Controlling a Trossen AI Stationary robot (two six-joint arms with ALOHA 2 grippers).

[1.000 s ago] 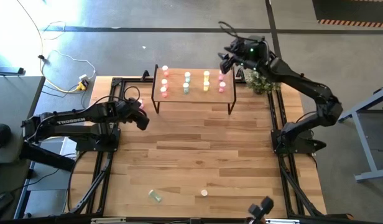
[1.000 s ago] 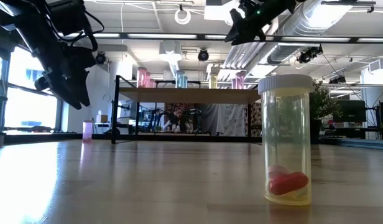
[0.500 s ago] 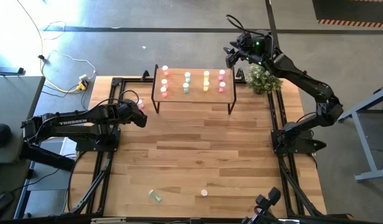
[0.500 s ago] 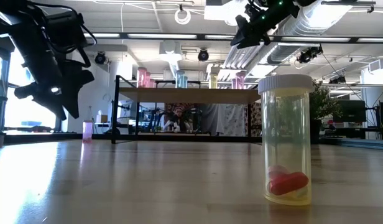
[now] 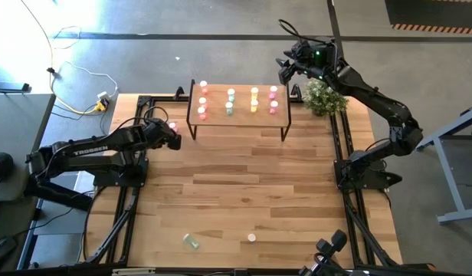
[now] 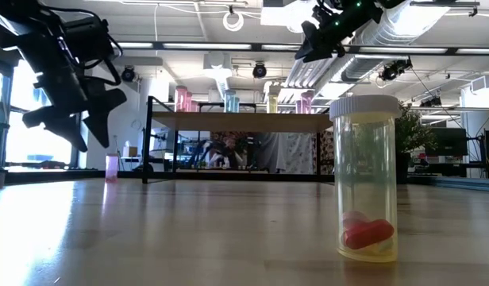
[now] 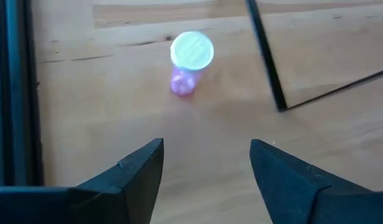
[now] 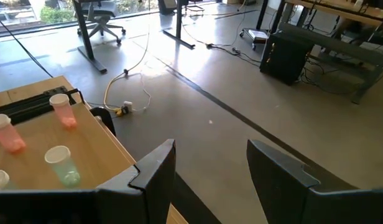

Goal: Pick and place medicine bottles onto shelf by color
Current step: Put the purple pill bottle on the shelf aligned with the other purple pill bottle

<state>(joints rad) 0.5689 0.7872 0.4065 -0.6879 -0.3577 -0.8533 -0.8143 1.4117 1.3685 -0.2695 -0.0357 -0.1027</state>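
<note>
- Most of your sorting looks done: the shelf [image 5: 237,123] carries nine bottles in four colour columns, red [image 5: 202,100], green [image 5: 230,101], yellow [image 5: 254,100] and pink [image 5: 273,99].
- Three bottles are left on the worktop [image 5: 244,192]: a pink bottle [image 5: 172,126] just beside the shelf's left legs, plus a green bottle [image 5: 191,241] on its side and an upright yellow bottle [image 5: 251,238], both well apart from the shelf at the near edge.
- Your left gripper [image 5: 170,138] hovers just short of the pink bottle, away from the shelf; its fingers [image 7: 138,171] are spread, grasping nothing.
- I judge the pink one to be your step in hand.
- Your right gripper [image 5: 286,70] hangs above the shelf's right end by the plant [image 5: 322,98], fingers [image 8: 151,171] released and empty.
</note>
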